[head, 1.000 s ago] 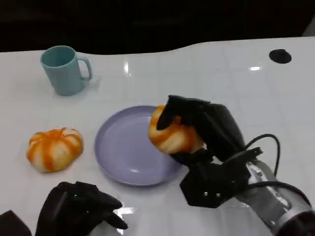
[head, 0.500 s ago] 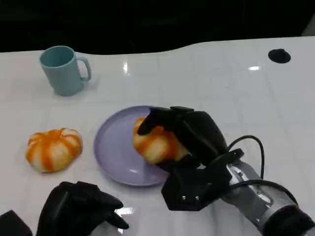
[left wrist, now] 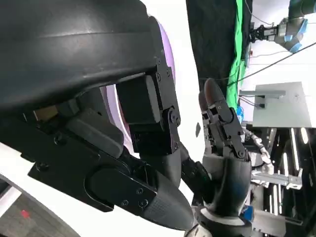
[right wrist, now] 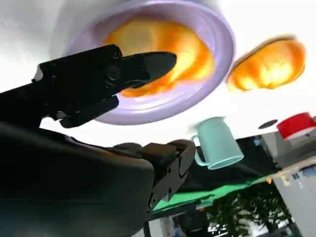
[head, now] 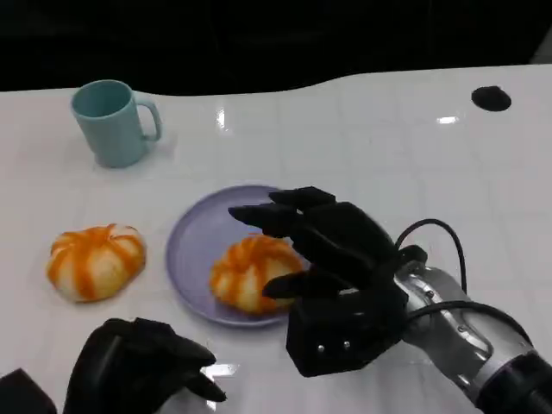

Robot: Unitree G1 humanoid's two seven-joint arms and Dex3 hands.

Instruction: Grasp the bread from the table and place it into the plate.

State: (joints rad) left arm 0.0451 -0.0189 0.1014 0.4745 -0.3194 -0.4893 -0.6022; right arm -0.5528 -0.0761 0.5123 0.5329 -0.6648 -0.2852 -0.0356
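Bread [head: 246, 272] sits in the plate [head: 197, 243] at its 5 o'clock, my right hand [head: 332, 250] spread and empty above it; looks light and squashy, so I'd cup its sides.

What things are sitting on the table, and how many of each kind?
Bread: 2, one on the plate, one on the table to its left
Plate: 1
Mug: 1
Red thing: 1
Total: 5
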